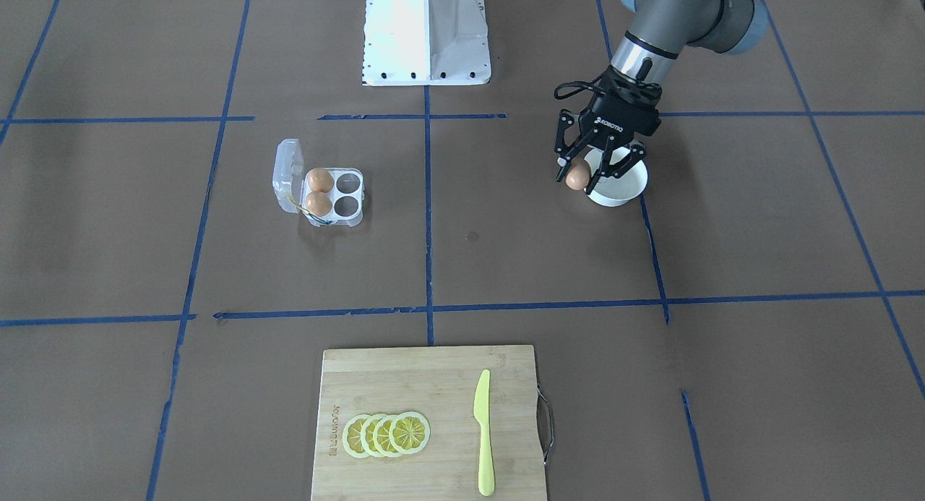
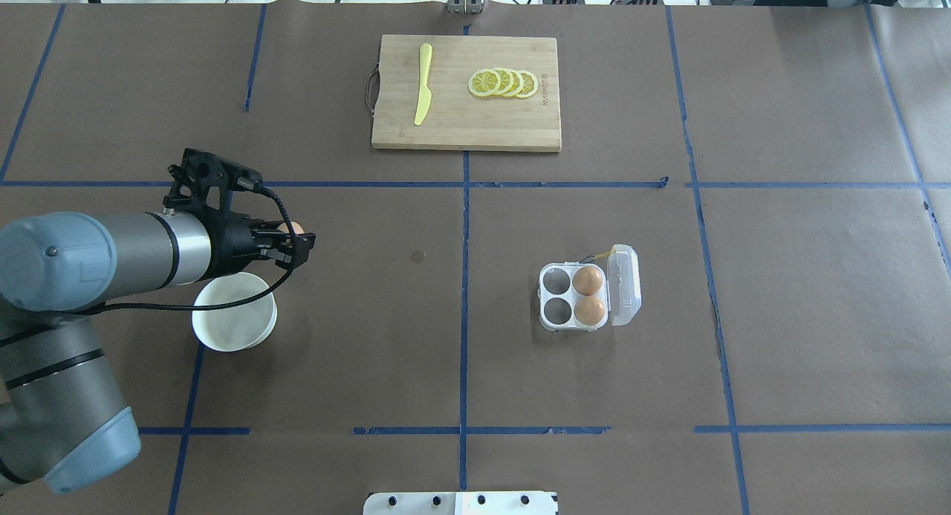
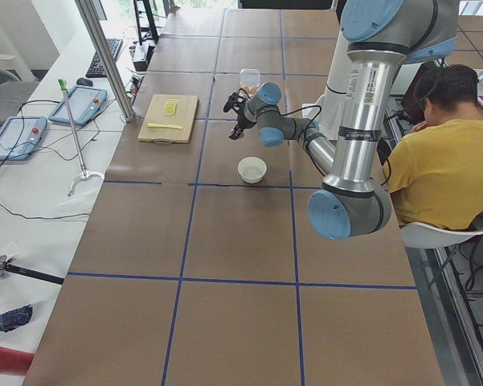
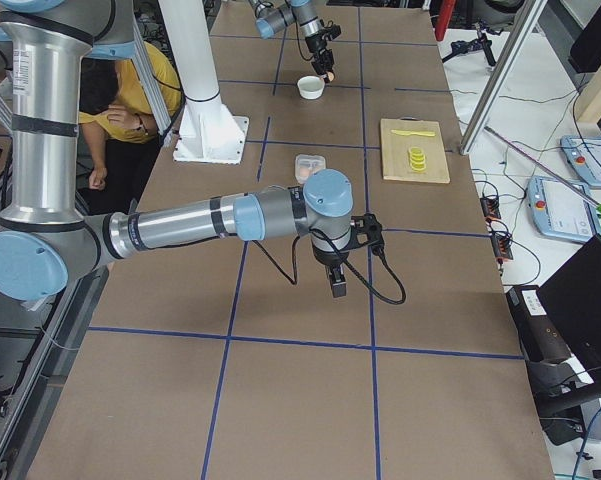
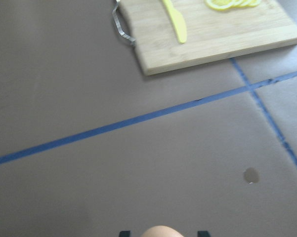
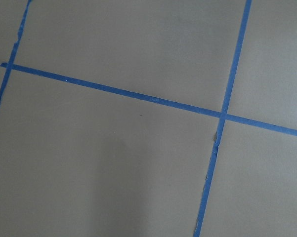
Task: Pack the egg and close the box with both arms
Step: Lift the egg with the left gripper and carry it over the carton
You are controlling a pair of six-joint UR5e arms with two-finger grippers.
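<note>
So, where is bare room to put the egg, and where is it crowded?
Bare: the stretch between bowl and box, plus the box's two empty cells. Crowded: around the bowl, where the left arm holds the egg in its jaws.

Bamboo cutting board (image 1: pixel 433 385) — lemon slices (image 1: pixel 386 434) and yellow knife (image 1: pixel 483 432) on it — plus white bowl (image 1: pixel 626 188).

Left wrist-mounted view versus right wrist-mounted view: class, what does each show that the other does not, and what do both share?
Only the left wrist view shows the egg, at its bottom edge, and the cutting board carrying a yellow knife and lemon slices. The right wrist view shows nothing of its own. Both share the brown table cover crossed by blue tape.
</note>
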